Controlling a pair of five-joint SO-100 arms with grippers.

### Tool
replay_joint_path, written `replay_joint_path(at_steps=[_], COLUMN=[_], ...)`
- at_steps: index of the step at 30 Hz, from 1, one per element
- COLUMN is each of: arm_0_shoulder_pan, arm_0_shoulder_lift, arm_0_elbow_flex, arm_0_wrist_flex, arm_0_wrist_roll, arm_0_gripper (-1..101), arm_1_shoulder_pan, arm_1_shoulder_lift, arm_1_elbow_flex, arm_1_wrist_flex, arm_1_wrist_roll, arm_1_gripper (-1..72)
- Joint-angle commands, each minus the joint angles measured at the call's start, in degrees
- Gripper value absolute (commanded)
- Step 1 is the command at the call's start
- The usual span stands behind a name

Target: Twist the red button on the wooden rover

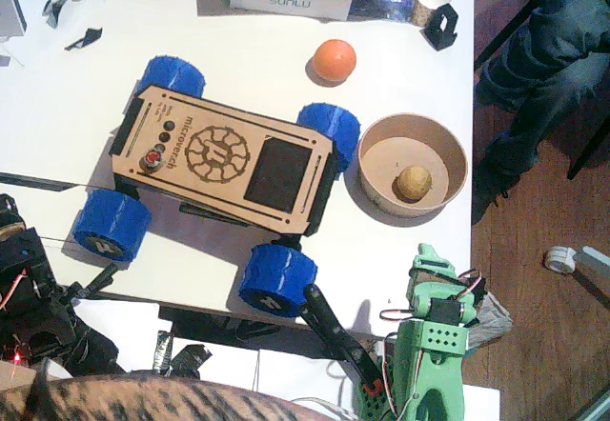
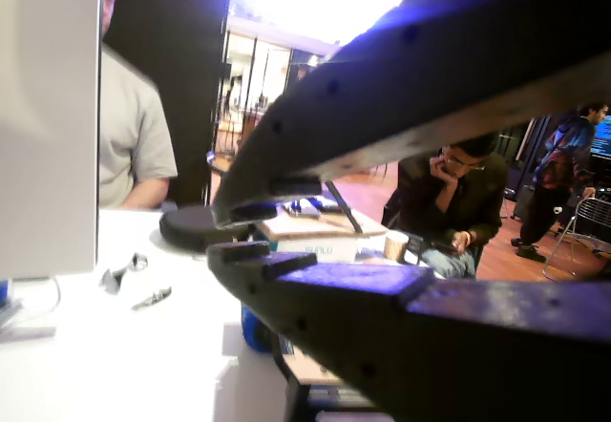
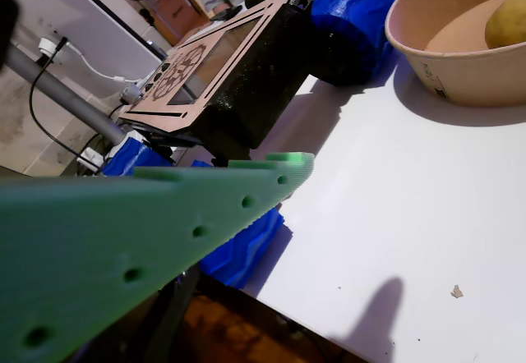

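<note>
Approaching red button [image 1: 152, 161] on wooden rover [image 1: 225, 157], I needed level, centred descent; left pincer [image 2: 221, 233] slightly parted, empty; right pincer [image 3: 283, 67] open, empty.

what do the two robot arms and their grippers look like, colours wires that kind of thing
The left arm is black, with thin red and white wires and a small red light near its base. Its gripper has dark flat fingers with rows of small holes. The right arm is pale green plastic with a black motor block and red and white wires. Its gripper has green flat fingers, also with holes.
</note>
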Motion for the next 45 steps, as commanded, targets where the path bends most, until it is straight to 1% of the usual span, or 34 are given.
replay_joint_path(at_steps=[1, 7, 16, 32, 39, 42, 45], arm_0_shoulder_pan=[0.0, 0.0, 0.62, 0.88, 0.97, 3.87, 10.2], arm_0_shoulder_lift=[-2.64, -16.26, -27.51, -38.14, -43.51, -45.44, -46.32], arm_0_elbow_flex=[-0.09, -0.7, -0.88, -0.88, -0.97, -0.97, -0.97], arm_0_wrist_flex=[-3.25, -7.12, -10.55, -14.33, -18.19, -18.63, -17.84], arm_0_wrist_roll=[0.79, 0.88, 0.88, 0.88, 0.88, 0.88, 0.79], arm_0_gripper=[0, 0, 0, 0, 0, 0, 0], arm_1_shoulder_pan=[0.26, 0.26, 0.26, 0.26, 0.26, 0.26, 0.26], arm_1_shoulder_lift=[-0.26, -0.26, -0.26, -0.26, -0.26, -0.26, -0.26], arm_1_elbow_flex=[-0.35, -0.35, -0.35, -0.35, -0.35, -0.35, -0.35], arm_1_wrist_flex=[-0.26, -0.26, -0.26, -0.26, -0.26, -0.26, -0.26], arm_1_wrist_roll=[0.0, 0.0, 0.0, 0.0, 0.0, 0.0, 0.0], arm_1_gripper=[20.4, 20.4, 20.4, 20.4, 20.4, 20.4, 20.4])
